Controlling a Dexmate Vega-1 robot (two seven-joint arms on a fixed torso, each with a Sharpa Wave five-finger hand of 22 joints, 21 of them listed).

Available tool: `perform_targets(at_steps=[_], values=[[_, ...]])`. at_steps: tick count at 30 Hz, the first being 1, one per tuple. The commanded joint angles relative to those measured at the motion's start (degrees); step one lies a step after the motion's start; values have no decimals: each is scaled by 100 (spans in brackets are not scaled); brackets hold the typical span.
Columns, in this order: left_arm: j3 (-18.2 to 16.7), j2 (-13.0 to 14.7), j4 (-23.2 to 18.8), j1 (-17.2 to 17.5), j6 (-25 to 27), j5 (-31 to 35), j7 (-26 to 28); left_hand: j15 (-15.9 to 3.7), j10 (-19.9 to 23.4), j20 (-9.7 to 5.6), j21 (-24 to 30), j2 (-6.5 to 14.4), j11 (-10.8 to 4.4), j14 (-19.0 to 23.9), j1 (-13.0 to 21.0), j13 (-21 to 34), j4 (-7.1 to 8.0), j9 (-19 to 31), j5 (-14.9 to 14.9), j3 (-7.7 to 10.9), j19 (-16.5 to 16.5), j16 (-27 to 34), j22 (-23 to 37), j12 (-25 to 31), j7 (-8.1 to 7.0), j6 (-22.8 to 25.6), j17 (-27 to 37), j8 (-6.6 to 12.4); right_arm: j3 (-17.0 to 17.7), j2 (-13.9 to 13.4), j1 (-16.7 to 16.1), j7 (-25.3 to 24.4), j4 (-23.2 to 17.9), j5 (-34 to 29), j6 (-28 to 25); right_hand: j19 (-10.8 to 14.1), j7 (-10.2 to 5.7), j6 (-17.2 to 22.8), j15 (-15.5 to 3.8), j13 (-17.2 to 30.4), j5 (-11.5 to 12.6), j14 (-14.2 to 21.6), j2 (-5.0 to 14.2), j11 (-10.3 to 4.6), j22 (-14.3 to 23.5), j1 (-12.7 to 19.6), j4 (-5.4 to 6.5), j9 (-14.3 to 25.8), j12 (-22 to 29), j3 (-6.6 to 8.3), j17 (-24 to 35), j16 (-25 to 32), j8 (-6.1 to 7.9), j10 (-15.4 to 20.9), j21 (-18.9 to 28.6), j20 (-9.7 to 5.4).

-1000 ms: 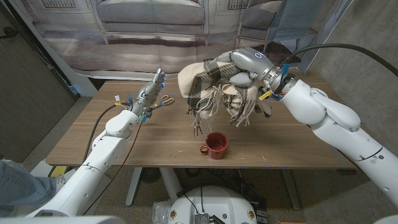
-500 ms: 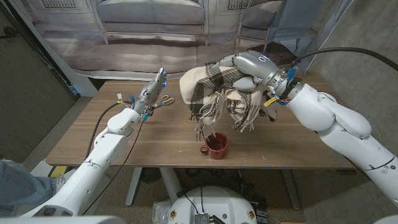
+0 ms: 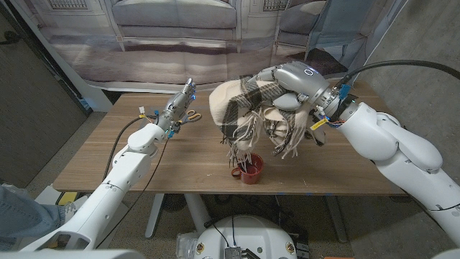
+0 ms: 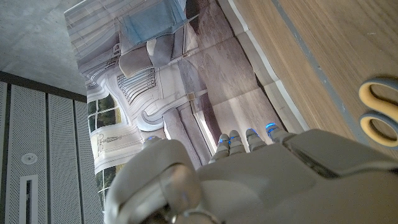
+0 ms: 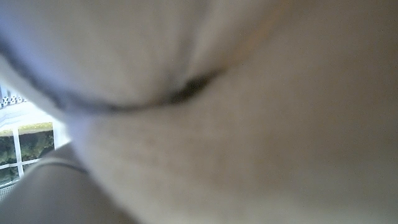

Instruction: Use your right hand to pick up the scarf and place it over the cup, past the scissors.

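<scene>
Scarf (image 3: 248, 108) bunched in right hand (image 3: 291, 83), gripped and held above red cup (image 3: 251, 168); fringe now dips into the cup mouth. Compared with a second ago it has shifted slightly at the same height, and the drape looks almost ready for release. Left hand (image 3: 178, 108) empty, fingers extended, unmoved beside scissors (image 3: 192, 114).

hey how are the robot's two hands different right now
The right hand grips the plaid scarf bunched up above the red cup; the left hand holds nothing. The right hand is raised over the middle of the table, while the left hand stands by the scissors nearer the far edge, fingers straight. Both have the same grey build.
</scene>
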Motion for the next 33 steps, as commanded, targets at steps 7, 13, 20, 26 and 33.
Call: perform_targets(at_steps=[7,13,20,26,33], values=[[-11,6,-86,39,13,22,53,95,34,24,6,-2,120,22,65,15,-5,10,5,-19,-254,-14,15,5,13,19,12,-4,186,459,-450,126,-31,-85,384,-49,-9,73,-660,26,35,117,899,3,-34,811,7,30,-39,65,22,-25,-12,77,83,-795],[-32,5,-79,84,7,-8,57,119,42,15,7,-1,155,35,71,15,-4,10,3,-21,-251,-11,15,7,28,15,12,-7,142,557,-496,64,9,-308,479,-62,-13,85,-658,35,33,124,894,-11,-70,783,18,26,-52,66,23,-34,-23,101,115,-797],[-45,-11,-88,89,-25,-12,63,135,49,20,3,-1,176,34,74,15,-4,10,1,-22,-260,-13,15,9,24,20,12,-5,148,612,-575,47,7,-457,557,-77,-5,90,-649,49,35,130,899,-18,-117,762,25,25,-72,79,24,-46,-36,113,143,-804],[-33,-6,-122,90,-15,-2,69,138,49,22,2,-1,168,38,76,15,-3,10,-1,-23,-262,-12,15,8,27,27,12,-3,214,662,-724,64,-7,-434,612,-87,-15,89,-654,56,39,130,902,-16,-165,763,16,37,-105,100,26,-60,-45,104,175,-805],[-52,23,-195,137,-2,11,114,134,46,21,2,-1,172,32,79,15,-2,10,-2,-25,-262,-16,15,6,28,29,12,-3,329,726,-870,115,-61,-376,699,-105,-20,120,-657,64,43,138,898,-8,-215,767,2,40,-124,122,31,-71,-48,141,216,-802]])
